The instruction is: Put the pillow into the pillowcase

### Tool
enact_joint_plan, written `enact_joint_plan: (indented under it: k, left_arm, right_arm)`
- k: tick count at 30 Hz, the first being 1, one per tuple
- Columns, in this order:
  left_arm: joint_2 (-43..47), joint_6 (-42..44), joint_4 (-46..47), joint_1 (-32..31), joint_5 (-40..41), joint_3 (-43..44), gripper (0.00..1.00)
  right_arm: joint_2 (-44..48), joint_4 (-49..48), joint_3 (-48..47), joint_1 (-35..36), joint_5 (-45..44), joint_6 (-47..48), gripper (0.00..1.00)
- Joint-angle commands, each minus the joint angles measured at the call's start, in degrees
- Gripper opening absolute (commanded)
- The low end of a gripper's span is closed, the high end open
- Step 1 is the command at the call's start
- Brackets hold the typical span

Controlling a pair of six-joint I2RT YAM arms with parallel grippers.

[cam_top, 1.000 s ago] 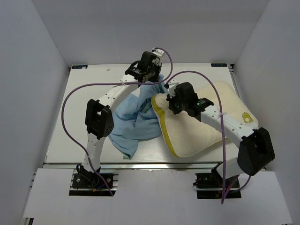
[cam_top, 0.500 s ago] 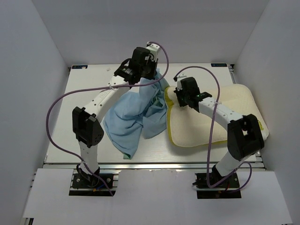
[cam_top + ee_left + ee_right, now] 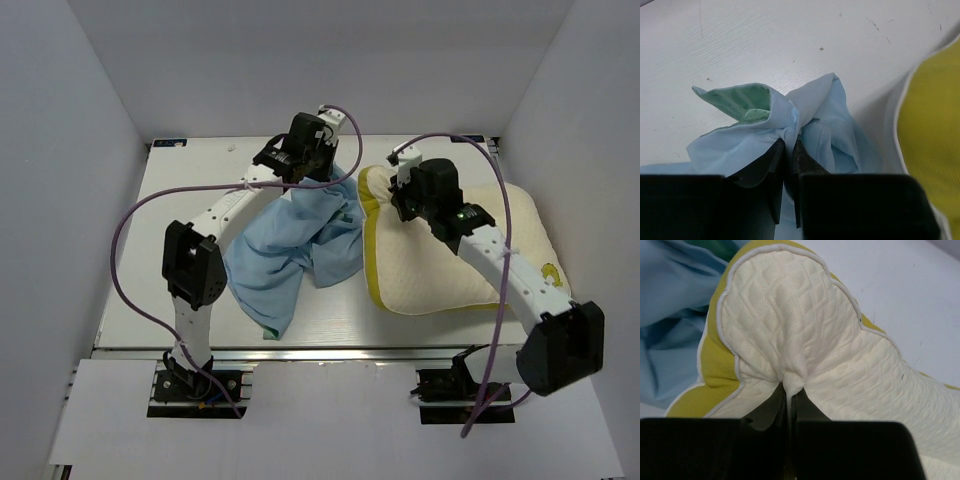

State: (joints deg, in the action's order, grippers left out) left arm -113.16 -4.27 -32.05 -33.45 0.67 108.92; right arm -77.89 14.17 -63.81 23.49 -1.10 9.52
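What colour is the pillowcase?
The pillowcase is light blue on one side, green on the other; the left wrist view shows both best.

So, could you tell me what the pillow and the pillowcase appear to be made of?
The pillow looks like soft padding under a cream quilted knit cover with diamond stitching; its side band is yellow, mesh-like, edged in white piping. It puckers where the right gripper pinches it. The pillowcase seems thin woven cloth, matte light blue with a green inner face, bunching limply.

L claw (image 3: pixel 789 148) pinches bunched pillowcase (image 3: pixel 740 145), green inside showing; yellow pillow (image 3: pixel 932 125) rim right.
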Motion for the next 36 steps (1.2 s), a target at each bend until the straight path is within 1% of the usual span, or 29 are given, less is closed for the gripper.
enact_joint_plan:
  k: [1, 4, 5, 7, 10, 11, 14, 15, 18, 22, 26, 27, 29, 30, 31, 32, 33, 36]
  left_arm:
    - [-0.2, 1.5, -0.8, -0.1, -0.5, 4.8, 0.24]
    - [0.6, 2.4, -1.2, -0.1, -0.6, 5.4, 0.27]
    - [0.9, 2.7, -1.3, -0.1, -2.4, 5.4, 0.27]
    - [1.8, 3.7, -1.4, -0.1, -2.8, 5.2, 0.30]
    - [3.7, 5.5, -2.1, -0.1, -2.5, 4.5, 0.34]
    - [5.0, 6.1, -2.3, -0.1, -2.0, 4.4, 0.38]
    - [6.6, 7.2, -2.1, 0.0, 3.4, 3.9, 0.41]
    - [7.3, 7.1, -2.1, 0.1, 7.9, 4.0, 0.42]
    - [6.8, 6.6, -2.5, 0.3, 15.8, 7.1, 0.44]
    - [5.5, 6.3, -2.6, 0.8, 16.0, 10.5, 0.45]
    - [4.2, 5.1, -4.6, 0.8, 14.1, 11.2, 0.45]
    - [4.4, 5.0, -5.1, 0.8, 13.6, 9.5, 0.45]
    - [6.3, 2.0, -4.9, 0.8, 11.7, 5.5, 0.46]
    - [7.3, 1.3, -4.3, 0.8, 10.9, 0.1, 0.47]
    - [9.6, 0.4, -2.7, 0.8, 10.4, -2.7, 0.50]
    - [10.6, -0.8, -1.6, 0.8, 8.5, -5.5, 0.58]
    - [11.5, -1.2, -0.9, 0.8, 7.2, -10.1, 0.60]
    - [14.4, -2.2, 1.4, 0.8, 2.4, -15.1, 0.69]
  right_arm:
    - [5.2, -0.8, -0.9, 4.3, 3.1, 4.2, 0.00]
    - [4.9, -1.1, -2.5, 7.7, 1.4, 5.0, 0.00]
    - [3.7, -1.9, -2.8, 8.3, 1.3, 5.2, 0.00]
    - [2.3, -3.4, -3.8, 10.2, -2.0, 6.2, 0.00]
    - [-2.3, -4.9, -5.7, 11.9, -6.3, 8.4, 0.00]
    - [-5.1, -5.2, -6.1, 11.9, -7.2, 8.8, 0.00]
    - [-8.6, -5.8, -6.2, 11.9, -9.6, 9.8, 0.00]
    - [-8.7, -6.8, -5.4, 11.9, -9.6, 10.0, 0.00]
    - [-7.6, -8.7, -1.3, 11.9, -9.2, 10.0, 0.00]
    - [-6.8, -8.8, 0.5, 11.9, -9.0, 10.2, 0.00]
    - [-4.7, -9.2, 0.5, 11.7, -9.2, 9.3, 0.00]
    - [-4.1, -9.1, 0.3, 11.0, -9.5, 8.9, 0.00]
    - [-2.6, -8.4, -0.6, 9.6, -10.5, 8.1, 0.00]
    - [-2.2, -7.8, -1.8, 7.3, -9.9, 6.8, 0.00]
    - [-1.5, -7.0, -2.5, 6.0, -8.9, 6.0, 0.00]
    - [-1.2, -5.3, -3.1, 4.4, -7.7, 5.4, 0.00]
    - [-0.9, -4.5, -3.7, 1.8, -5.3, 4.8, 0.00]
    - [0.5, -2.8, -2.2, -1.2, -2.5, 5.9, 0.00]
